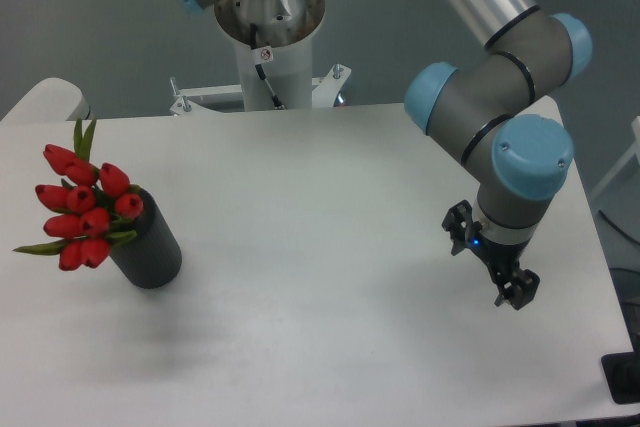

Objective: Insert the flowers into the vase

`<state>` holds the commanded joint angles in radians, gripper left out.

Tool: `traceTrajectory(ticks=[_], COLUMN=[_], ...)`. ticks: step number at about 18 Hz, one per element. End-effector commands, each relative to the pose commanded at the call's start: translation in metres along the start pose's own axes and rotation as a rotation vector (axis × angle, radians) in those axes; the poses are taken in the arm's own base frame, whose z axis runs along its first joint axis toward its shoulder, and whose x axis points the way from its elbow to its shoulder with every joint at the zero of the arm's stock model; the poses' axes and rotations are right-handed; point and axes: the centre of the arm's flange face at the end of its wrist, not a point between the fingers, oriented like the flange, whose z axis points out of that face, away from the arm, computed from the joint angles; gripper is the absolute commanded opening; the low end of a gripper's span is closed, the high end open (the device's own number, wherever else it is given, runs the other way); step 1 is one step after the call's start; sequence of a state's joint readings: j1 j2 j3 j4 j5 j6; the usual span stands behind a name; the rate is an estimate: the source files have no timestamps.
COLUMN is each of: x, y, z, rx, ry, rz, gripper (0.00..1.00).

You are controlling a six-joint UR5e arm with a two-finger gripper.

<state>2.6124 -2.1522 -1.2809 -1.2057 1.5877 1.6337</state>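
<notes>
Fixed camera, looking down at a matte white surface (300,247). At its left side stands the vase (150,247), a plain matte black cylinder with thick walls, which appears tilted so that its mouth points up and to the left. The flowers (85,209) sit in that mouth: a tight bunch of glossy red closed tulip buds, oval in shape, with narrow green leaves pointing out above and to the lower left. The stems are hidden inside the vase.

Well apart from the vase, over the right side of the surface, hangs the arm (500,97), built of smooth grey tubular segments with light blue round end caps at the joints and a polished silver upper tube running out of the top of the picture. At its lower end is the hand (492,265), a black two-finger unit with a small blue light on its body. Its fingers are spread apart and hold nothing; one finger (459,224) points to the upper left and the other to the lower right. A soft shadow lies on the surface below and to the left of the hand.

Behind the far edge rises a white cylindrical pedestal (270,47) on a metal base plate, with a grey floor beyond it
</notes>
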Motion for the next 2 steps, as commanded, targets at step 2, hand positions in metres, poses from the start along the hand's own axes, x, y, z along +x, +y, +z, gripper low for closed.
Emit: traceTrajectory(ticks=[2], x=[0.002], y=[-0.0002], z=[0.0044], rx=[0.0], ry=[0.005], rz=[0.002], gripper=[1.0])
